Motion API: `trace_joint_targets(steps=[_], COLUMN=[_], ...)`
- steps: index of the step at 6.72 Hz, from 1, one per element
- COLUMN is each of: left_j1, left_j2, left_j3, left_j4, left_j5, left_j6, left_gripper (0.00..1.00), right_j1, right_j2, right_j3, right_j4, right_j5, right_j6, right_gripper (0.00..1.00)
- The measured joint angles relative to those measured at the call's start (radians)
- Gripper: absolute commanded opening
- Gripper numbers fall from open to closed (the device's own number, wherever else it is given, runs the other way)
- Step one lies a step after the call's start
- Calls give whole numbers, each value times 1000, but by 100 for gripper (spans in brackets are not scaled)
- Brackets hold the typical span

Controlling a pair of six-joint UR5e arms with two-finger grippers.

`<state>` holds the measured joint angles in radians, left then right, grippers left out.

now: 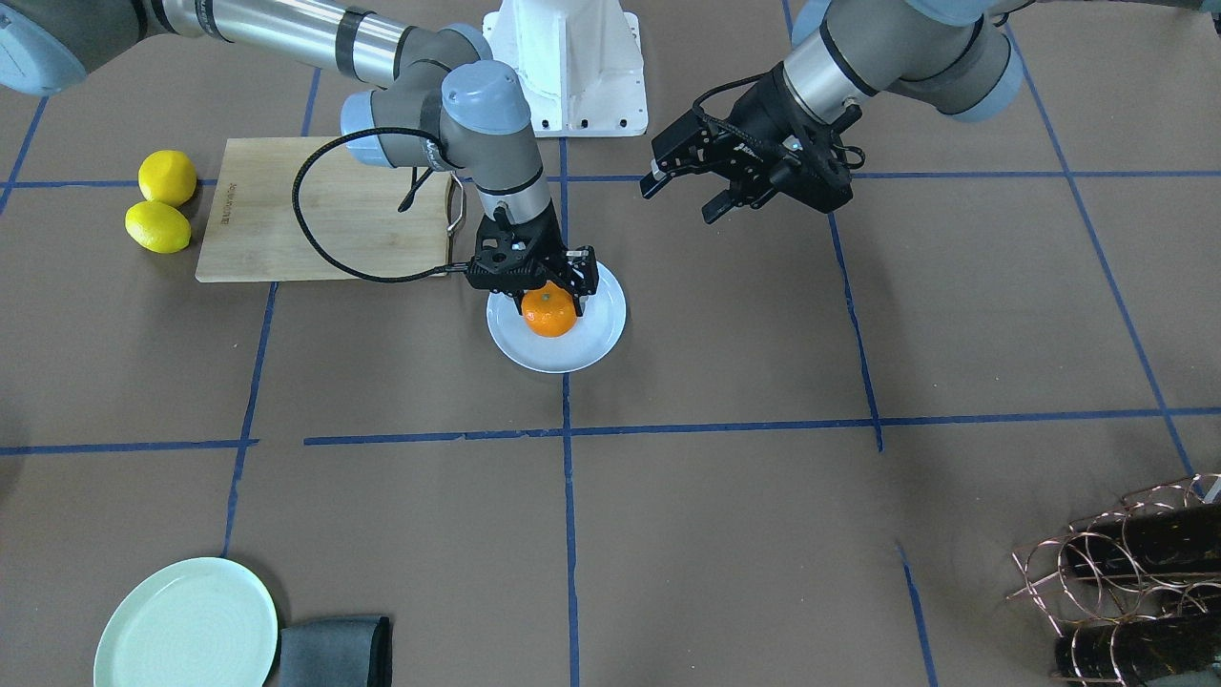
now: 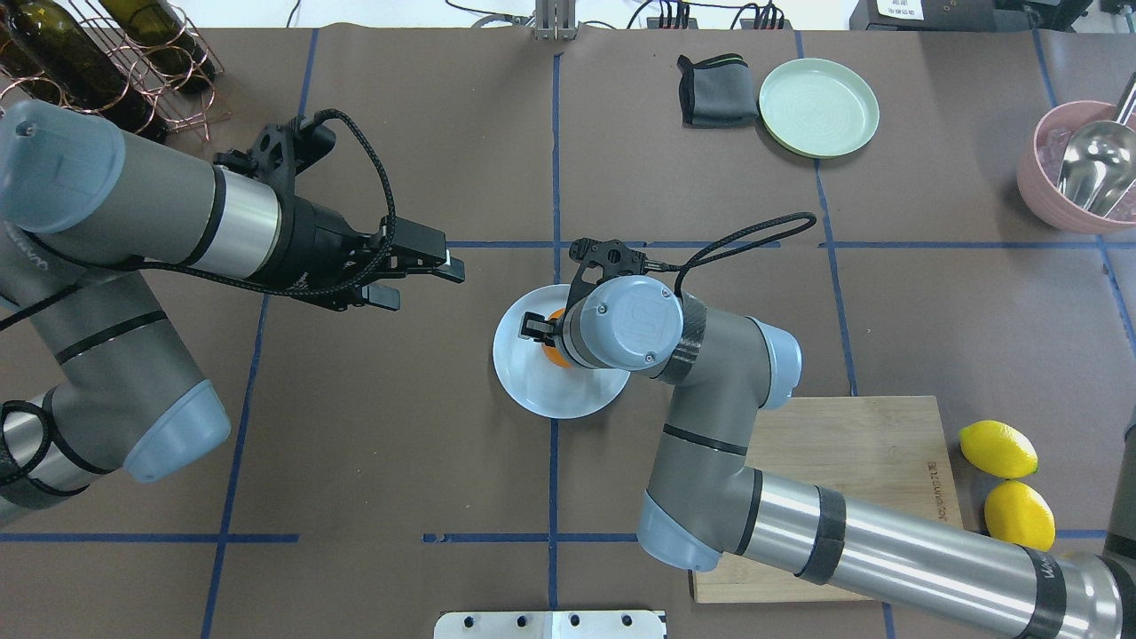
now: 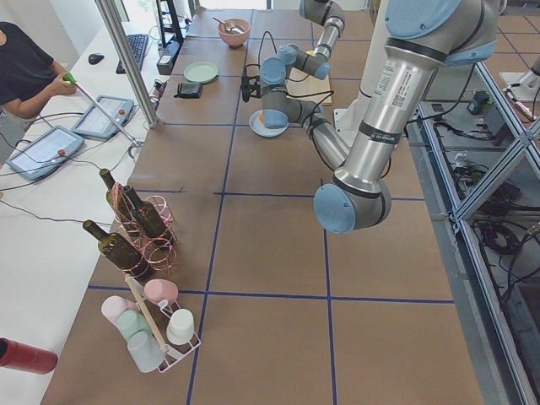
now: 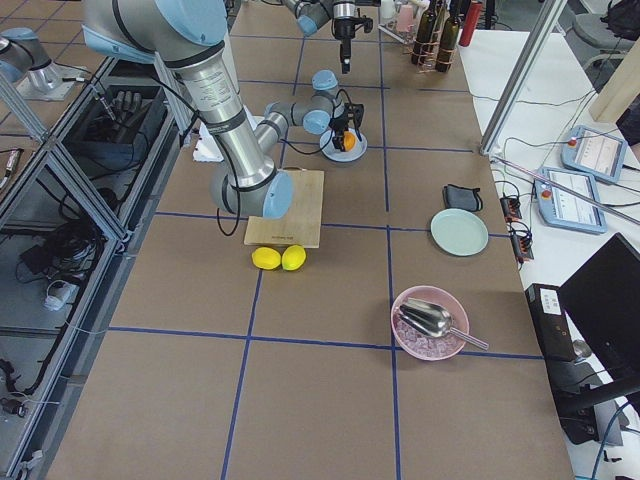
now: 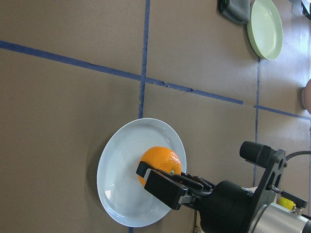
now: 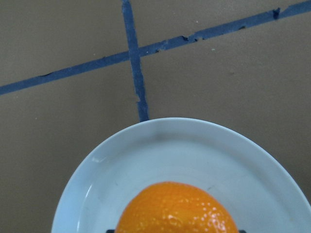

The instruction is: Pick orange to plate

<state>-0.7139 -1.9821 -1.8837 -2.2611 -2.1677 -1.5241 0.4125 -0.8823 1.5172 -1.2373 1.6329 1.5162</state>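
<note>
Cutting board (image 2: 874, 444): on my side of the table, towards its right end, with my right arm reaching across its near corner.
Lemons (image 2: 997, 449): two of them, side by side just off the board's right edge, near the right end of the table.
Right gripper (image 1: 550, 301): pointing straight down over the plate, with a finger on each side of the orange and pressed close to it. As far as I can see, I am gripping the fruit.
Orange (image 1: 549, 317): about the middle of the plate and low against it, between my right fingers.
Plate (image 1: 572, 353): pale blue-white, at the middle of the table, lying on a line of blue tape.
Left gripper (image 2: 428, 282): left of the plate and well apart from it, above the table. Its fingers are spread wide and hold nothing.
Grey cloth (image 2: 717, 90): folded at the far edge, just beside the green plate.
Green plate (image 2: 818, 106): at the far edge, right of centre.
Pink bowl (image 2: 1056, 191): by the far right corner, with a metal scoop (image 2: 1096, 169) in it.
Wine bottles (image 2: 67, 67): in a wire rack at the far left corner.
</note>
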Motion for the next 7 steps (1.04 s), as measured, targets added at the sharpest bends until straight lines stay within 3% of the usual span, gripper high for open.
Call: trace_joint_targets(steps=[3,4,5,7], left_j1=[-2,-4,-5,-15], left_j2=[2,2,2,8], left_j3=[0,-1,-1,16], left_j4=[1,2,4,10], left_j5=[0,1,3,5], left_j6=[-1,-2,-2,6], left_gripper=[99,99,99,99], right_j1=[-6,10,63,244], right_j2=[0,-20,-83,-273], right_j3=[6,57,163,351], right_j4=[-2,-5,-12,-13], right_j5=[-8,11,94,342], right_j6=[-2,-6,-12,-65], right_gripper=[100,100,100,100])
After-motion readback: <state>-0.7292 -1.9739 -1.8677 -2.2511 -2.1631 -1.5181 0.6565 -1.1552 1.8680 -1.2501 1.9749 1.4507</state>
